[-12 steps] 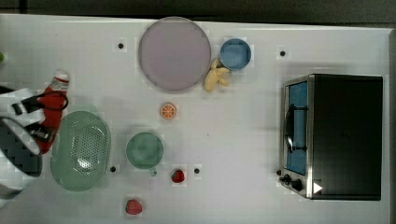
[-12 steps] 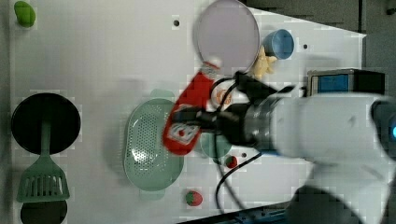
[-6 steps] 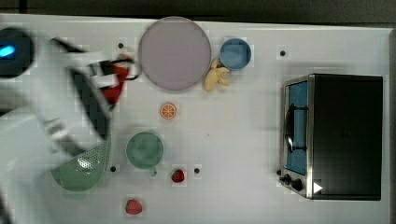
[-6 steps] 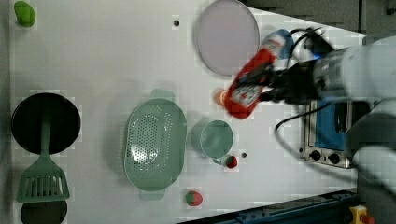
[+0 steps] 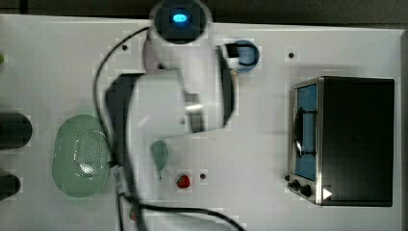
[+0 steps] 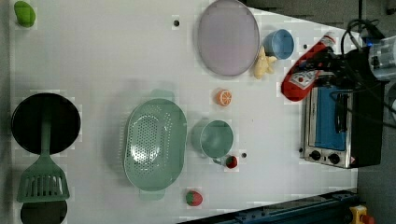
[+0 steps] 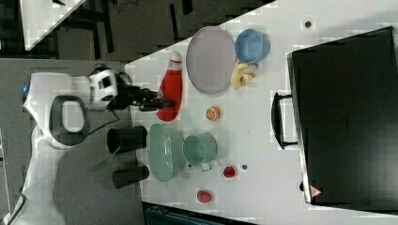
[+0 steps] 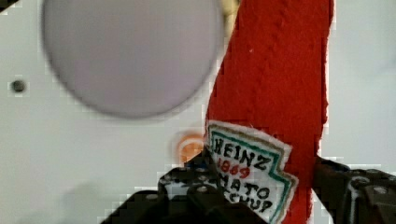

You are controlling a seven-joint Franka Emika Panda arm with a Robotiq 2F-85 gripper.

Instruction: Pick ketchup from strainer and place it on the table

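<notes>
Carry phase: gripper is pinching the ketchup across its label end, bottle held in the air and clear of the strainer, which sits empty. In the left view the bottle hangs over the toaster oven corner, near the blue bowl. Long axis is tilted, cap pointing up toward the left view's upper right, base lower left. Next move likely needs a bare patch of table, then lower and release without clipping the purple plate.

Three overhead views, one close wrist
</notes>
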